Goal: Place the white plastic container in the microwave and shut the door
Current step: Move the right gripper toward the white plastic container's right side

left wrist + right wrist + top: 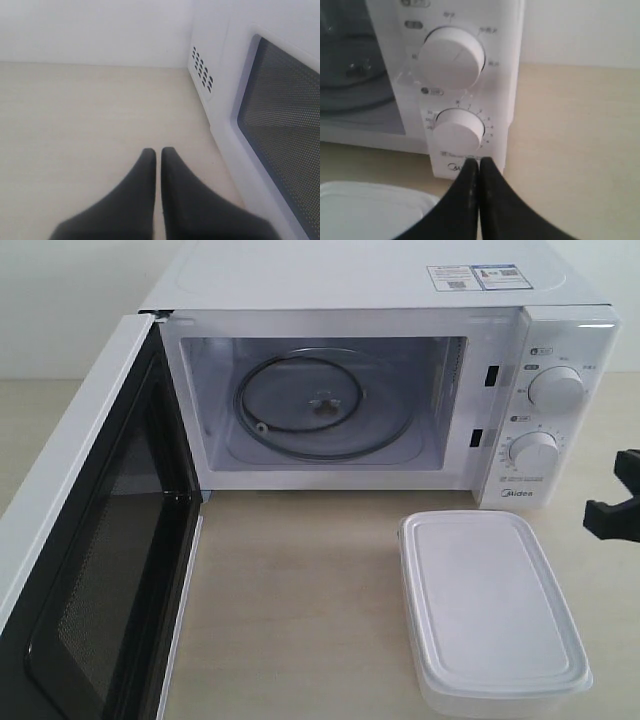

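1. On a pale table [300, 590], the microwave [350, 280] is being shown, door [90, 570] open leftward.
2. The white plastic container [490, 610] is lying near right.
3. The left gripper [158, 152] and right gripper [479, 165] are clenched, empty; the right is to be opened before grasping.

The only word I can read is the brand "Midea", in dark letters at the foot of the control panel [520, 495] on the microwave [300, 270]. Print on the two stickers [473, 277] on top is too small to read, and the marks around the lower dial [458, 131] are blurred.
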